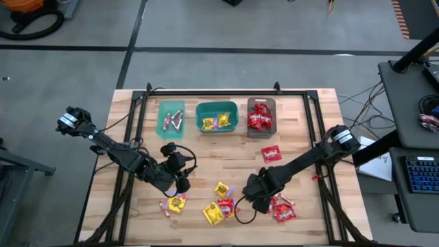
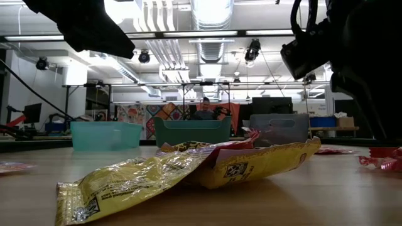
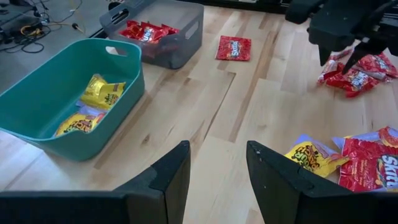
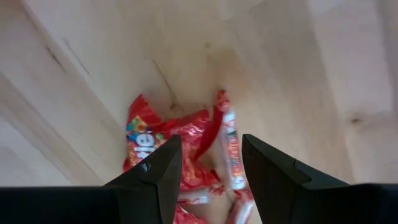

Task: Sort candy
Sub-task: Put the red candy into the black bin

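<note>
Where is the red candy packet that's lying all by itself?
In the high view, the lone red packet lies flat on the table's right half, just in front of the grey bin and behind the right gripper.

Light: bright, from ceiling lamps (image 2: 217,32) overhead
Glare: on the yellow packets (image 2: 157,179)
Blur: low view's dark arms (image 2: 88,25); right wrist view soft
Shadows: faint on worktop (image 1: 302,130)
</note>
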You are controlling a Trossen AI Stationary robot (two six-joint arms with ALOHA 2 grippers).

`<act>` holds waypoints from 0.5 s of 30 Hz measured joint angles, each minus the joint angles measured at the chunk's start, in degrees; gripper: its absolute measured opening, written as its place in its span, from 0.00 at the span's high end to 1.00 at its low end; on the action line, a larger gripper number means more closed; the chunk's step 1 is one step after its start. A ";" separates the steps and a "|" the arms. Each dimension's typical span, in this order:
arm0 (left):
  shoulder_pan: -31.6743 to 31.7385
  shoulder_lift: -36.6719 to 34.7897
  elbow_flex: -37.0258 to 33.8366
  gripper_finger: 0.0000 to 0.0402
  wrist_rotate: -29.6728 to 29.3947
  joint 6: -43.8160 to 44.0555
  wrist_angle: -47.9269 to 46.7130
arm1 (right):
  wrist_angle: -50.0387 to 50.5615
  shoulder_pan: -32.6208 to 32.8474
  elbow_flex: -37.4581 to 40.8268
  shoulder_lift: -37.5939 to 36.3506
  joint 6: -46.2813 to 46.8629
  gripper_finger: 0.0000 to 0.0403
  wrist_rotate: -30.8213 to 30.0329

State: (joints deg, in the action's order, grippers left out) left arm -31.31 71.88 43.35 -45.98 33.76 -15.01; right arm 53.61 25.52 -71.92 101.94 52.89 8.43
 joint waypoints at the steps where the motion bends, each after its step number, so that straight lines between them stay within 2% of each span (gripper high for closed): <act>1: 0.00 0.00 0.00 0.65 0.00 0.00 0.01 | -0.24 0.10 0.00 0.26 -0.17 0.61 0.29; 10: 0.00 0.02 0.00 0.65 -0.01 0.02 0.01 | -3.42 0.47 0.09 3.12 -3.75 0.61 0.52; 15: 0.00 0.04 0.00 0.65 0.00 0.02 -0.01 | -4.56 0.46 0.16 4.10 -4.20 0.61 -3.51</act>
State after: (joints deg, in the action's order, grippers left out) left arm -31.31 71.92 43.35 -45.98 33.78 -15.03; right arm 49.05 25.99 -71.76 106.04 48.69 4.92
